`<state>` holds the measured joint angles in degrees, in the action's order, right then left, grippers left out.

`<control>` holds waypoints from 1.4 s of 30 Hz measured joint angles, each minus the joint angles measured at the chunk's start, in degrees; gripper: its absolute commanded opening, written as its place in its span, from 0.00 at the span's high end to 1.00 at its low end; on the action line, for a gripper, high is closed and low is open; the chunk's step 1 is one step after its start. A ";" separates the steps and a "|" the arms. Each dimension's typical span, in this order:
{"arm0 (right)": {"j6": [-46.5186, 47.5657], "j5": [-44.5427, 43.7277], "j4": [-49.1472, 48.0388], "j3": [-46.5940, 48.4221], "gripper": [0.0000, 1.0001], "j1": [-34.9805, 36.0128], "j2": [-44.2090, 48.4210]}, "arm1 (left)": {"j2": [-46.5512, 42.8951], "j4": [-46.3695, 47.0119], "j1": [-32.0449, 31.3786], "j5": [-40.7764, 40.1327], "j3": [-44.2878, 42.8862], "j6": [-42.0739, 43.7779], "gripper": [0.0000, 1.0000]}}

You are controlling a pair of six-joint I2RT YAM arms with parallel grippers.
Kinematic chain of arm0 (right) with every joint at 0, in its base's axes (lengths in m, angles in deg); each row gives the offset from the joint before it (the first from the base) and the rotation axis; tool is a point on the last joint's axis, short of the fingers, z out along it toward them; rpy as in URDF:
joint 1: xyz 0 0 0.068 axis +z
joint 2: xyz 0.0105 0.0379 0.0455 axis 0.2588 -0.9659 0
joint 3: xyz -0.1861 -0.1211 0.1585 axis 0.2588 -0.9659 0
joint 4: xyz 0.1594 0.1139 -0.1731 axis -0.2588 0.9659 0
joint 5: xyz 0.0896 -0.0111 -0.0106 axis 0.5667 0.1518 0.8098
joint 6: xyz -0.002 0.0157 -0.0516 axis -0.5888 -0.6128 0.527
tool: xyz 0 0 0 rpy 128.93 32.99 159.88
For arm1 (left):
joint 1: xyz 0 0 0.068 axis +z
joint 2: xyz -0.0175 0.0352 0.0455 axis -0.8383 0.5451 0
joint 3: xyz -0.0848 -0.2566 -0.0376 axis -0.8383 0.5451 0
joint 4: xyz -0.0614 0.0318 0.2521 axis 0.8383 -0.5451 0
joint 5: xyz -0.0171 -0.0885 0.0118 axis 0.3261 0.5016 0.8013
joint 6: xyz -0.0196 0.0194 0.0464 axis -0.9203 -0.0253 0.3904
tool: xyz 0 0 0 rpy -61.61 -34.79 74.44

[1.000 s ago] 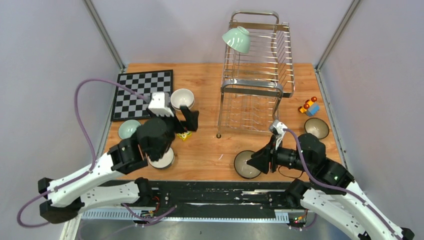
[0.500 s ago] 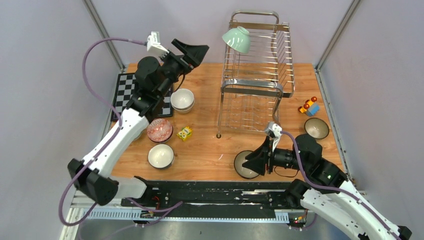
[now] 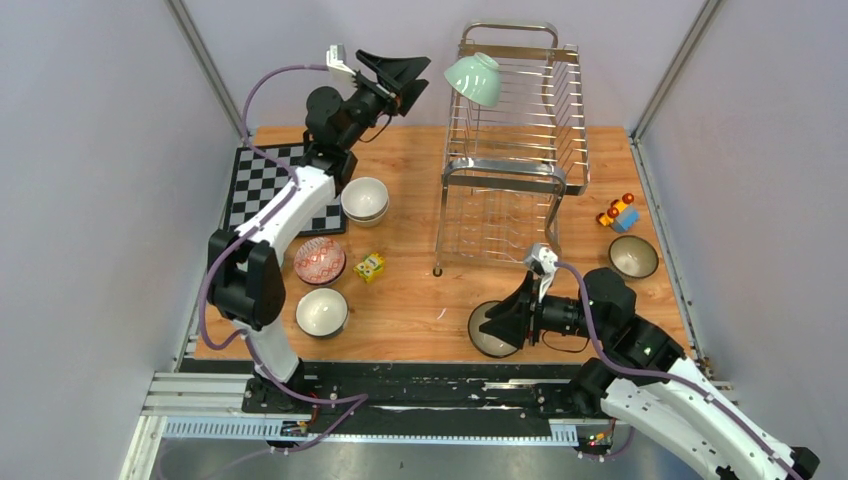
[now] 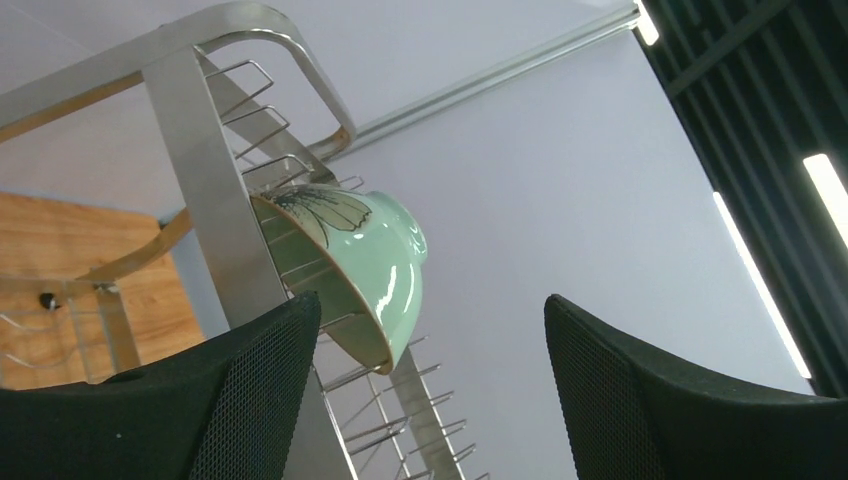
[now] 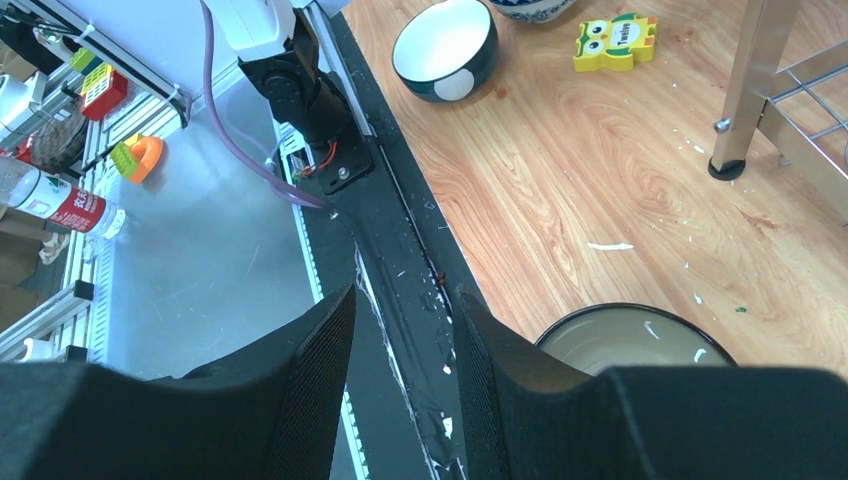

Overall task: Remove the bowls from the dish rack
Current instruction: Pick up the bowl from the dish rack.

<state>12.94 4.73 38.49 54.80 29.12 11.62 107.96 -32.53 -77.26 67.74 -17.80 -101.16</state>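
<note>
The tall silver dish rack (image 3: 515, 130) stands at the back of the table. A mint green bowl (image 3: 474, 78) leans on edge at the upper tier's left corner. My left gripper (image 3: 410, 75) is raised just left of it, open and empty. In the left wrist view the bowl (image 4: 355, 265) sits between the rack frame (image 4: 215, 200) and my spread fingers, nearer the left one. My right gripper (image 3: 500, 325) hovers well above a dark-rimmed bowl (image 3: 488, 335) at the front. Its jaws stand slightly apart with nothing between them, and the bowl (image 5: 640, 335) lies beside the right finger.
On the table lie stacked white bowls (image 3: 365, 198), a red-patterned bowl (image 3: 319, 260), a dark bowl with a cream inside (image 3: 322, 311) and a dark-rimmed bowl (image 3: 633, 256). There are also a chessboard (image 3: 262, 190), a yellow block (image 3: 371, 266) and a toy car (image 3: 618, 213).
My left arm has lifted off the table's left side and swung up and back to the rack's top left corner, uncovering the red-patterned bowl. The right arm has barely shifted.
</note>
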 measured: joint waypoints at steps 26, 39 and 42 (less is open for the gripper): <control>-0.59 0.04 -4.07 -1.36 0.56 0.00 -4.79 | 13.38 10.58 0.22 9.51 -9.92 -13.40 0.21; -0.59 -0.52 -4.02 -1.36 0.56 0.00 -3.98 | 18.53 12.76 -0.61 10.49 -14.84 -16.24 0.34; -0.61 -0.76 -4.00 -1.36 0.56 0.00 -3.65 | 19.71 14.01 -0.90 10.49 -15.52 -17.14 0.38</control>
<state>12.33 3.97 34.49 53.45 29.12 7.97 127.68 -18.52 -78.16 78.24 -33.32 -118.29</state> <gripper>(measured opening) 0.441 0.659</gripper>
